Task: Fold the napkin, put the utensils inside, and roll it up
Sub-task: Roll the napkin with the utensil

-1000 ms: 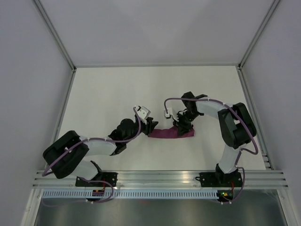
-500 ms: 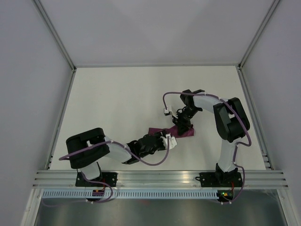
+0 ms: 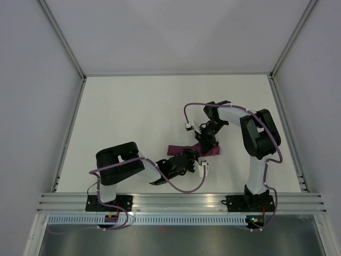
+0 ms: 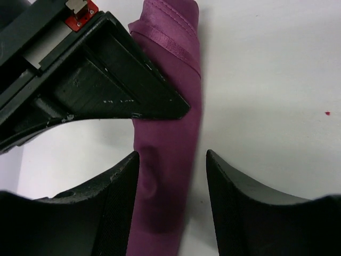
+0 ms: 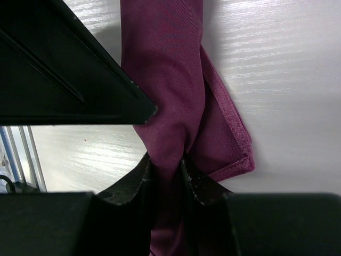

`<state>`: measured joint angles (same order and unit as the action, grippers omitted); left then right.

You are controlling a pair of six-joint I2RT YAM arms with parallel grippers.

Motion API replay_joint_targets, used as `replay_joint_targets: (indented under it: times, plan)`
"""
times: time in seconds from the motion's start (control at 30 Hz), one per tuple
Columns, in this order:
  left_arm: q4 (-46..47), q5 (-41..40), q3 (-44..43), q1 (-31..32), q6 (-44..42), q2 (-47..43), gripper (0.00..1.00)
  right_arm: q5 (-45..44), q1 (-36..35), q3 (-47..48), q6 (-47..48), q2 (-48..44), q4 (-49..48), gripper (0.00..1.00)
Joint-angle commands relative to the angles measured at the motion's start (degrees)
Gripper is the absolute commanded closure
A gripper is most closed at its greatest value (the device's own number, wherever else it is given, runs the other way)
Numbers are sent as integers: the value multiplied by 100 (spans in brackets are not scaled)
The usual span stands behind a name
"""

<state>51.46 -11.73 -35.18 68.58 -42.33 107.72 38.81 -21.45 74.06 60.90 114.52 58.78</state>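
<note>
White desk (image 3: 133, 106), grey walls. Rolled napkin (image 3: 177, 150) lies mid-desk, long way running left to right. Right end effector (image 5: 166, 161) pinches napkin's right end tight. Left end effector (image 4: 170, 160) stands wide over napkin's middle, one finger each side. Knife not seen.

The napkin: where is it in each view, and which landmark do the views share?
Top external: the napkin is a narrow strip right of centre.
Left wrist: a vertical band through the middle, between the left fingers.
Right wrist: top centre downwards, pinched by the right fingers.
Shared landmark: the white table.
</note>
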Motion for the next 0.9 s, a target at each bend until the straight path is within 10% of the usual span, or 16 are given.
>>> replay_joint_targets:
  times: [0.0, 0.27, 0.57, 0.7, 0.87]
  plan:
    - [-154, -5, -138, -81, -583, 240, 41, -664, -8, -226, 317, 545, -245, 89]
    - [-793, -49, -314, -222, -760, 407, 48, -559, 1, -24, 413, 721, 1, 89]
    - [-2051, 390, -753, -353, -330, 390, 89, -462, 1, 240, 484, 730, 300, 88]
    - [-2640, 785, -903, -433, -22, 285, 98, -339, 53, 232, 361, 520, 221, 55]
    - [-3106, 1418, -1052, -617, 479, 118, 98, -102, 307, 152, 1, -138, -148, 40]
